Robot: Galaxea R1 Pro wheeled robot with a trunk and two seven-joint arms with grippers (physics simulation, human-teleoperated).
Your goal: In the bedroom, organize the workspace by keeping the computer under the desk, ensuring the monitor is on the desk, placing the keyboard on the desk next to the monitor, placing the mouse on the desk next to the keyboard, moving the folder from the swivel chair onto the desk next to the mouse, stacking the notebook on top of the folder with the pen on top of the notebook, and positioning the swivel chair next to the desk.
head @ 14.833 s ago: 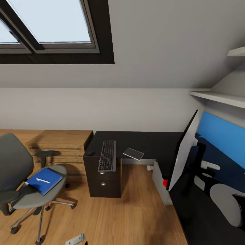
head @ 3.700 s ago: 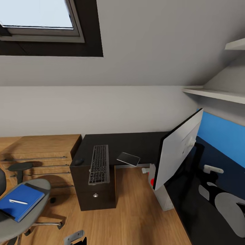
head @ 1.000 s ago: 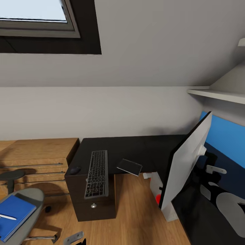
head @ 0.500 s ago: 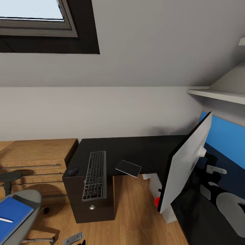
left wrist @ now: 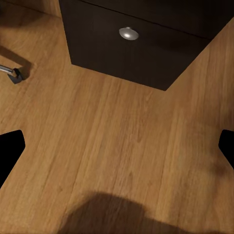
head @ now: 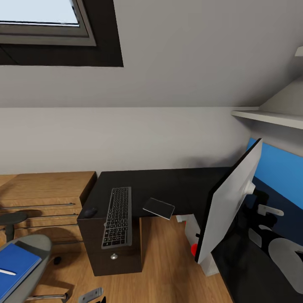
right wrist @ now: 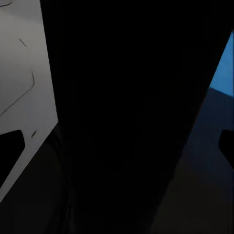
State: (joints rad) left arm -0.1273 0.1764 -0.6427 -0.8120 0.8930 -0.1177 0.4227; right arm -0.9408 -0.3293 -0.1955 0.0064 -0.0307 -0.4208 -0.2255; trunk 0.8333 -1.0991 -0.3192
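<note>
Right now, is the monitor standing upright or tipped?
Tipped: the monitor leans steeply, white back up, its lower corner hanging past the desk edge.

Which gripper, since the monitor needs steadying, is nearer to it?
Right. The right gripper is close against the monitor; the left gripper hangs over the floor by the drawers.

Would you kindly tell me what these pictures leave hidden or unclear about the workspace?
- Computer, head view: mostly hidden behind the tilted monitor.
- Folder and pen, head view: cut off by the picture's edge.
- Swivel chair, head view: back and base out of frame.
- Mouse, head view: too small and dark for detail.
- Right wrist view: too dark to identify the surfaces.
</note>
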